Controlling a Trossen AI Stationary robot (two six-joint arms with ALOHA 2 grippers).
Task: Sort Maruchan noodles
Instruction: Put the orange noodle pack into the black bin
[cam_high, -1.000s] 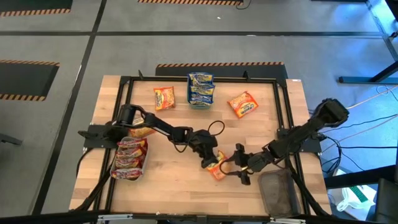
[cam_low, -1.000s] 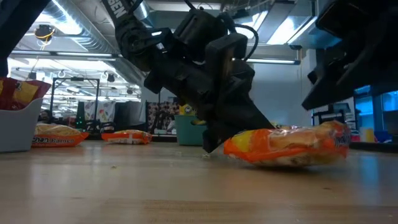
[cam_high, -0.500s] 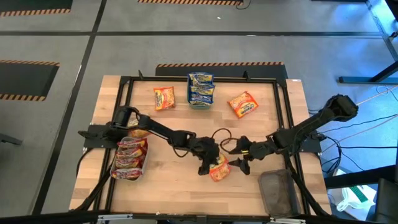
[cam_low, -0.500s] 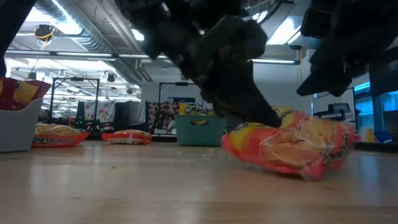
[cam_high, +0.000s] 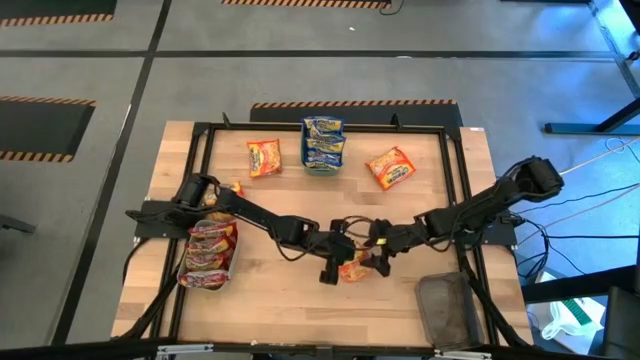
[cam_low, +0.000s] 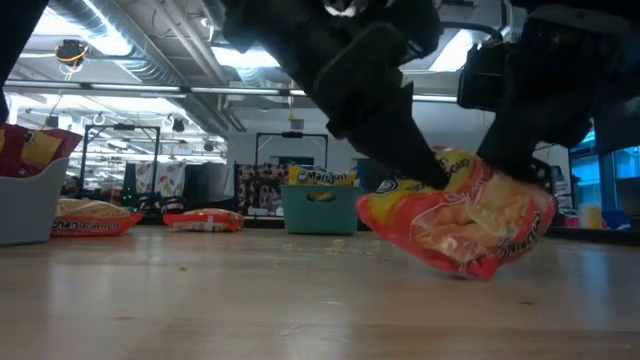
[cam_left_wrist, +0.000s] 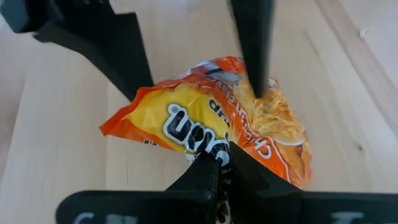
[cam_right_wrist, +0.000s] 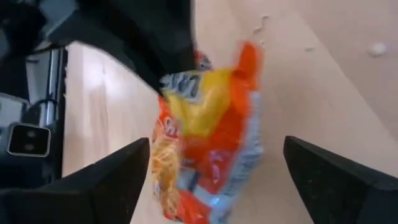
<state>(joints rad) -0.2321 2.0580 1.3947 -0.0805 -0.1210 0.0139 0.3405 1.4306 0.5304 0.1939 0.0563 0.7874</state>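
Note:
An orange Maruchan packet (cam_high: 352, 266) is near the table's middle, tipped up on its lower edge (cam_low: 462, 268) in the low view. My left gripper (cam_high: 337, 264) is shut on it from the left. My right gripper (cam_high: 377, 251) is open just right of the packet, with its two fingers (cam_right_wrist: 118, 177) on either side of the packet (cam_right_wrist: 205, 137). Two more orange packets (cam_high: 264, 157) (cam_high: 390, 167) lie flat at the far side. Blue-and-yellow packets stand in a teal bin (cam_high: 323, 146). Red-pink packets fill a grey tray (cam_high: 208, 255). My left gripper pinches the packet's edge (cam_left_wrist: 208, 146) between its two shut fingers (cam_left_wrist: 205, 177), coming slanted down from the table's left. The packet stands tilted, its yellow end up and its lower edge at the tabletop. My right gripper straddles the packet; whether a finger (cam_left_wrist: 254, 56) touches it, I cannot tell.
A dark tray (cam_high: 446, 308) sits at the near right corner. A black frame (cam_high: 200, 140) runs around the table's edges. Bare wood lies along the near side (cam_high: 290, 310) and between the far packets and the arms.
The packet has gone from lying flat to tipped up on its lower edge, one side raised by my left gripper. My right gripper has moved toward the table's left, up to the packet, and now straddles it.

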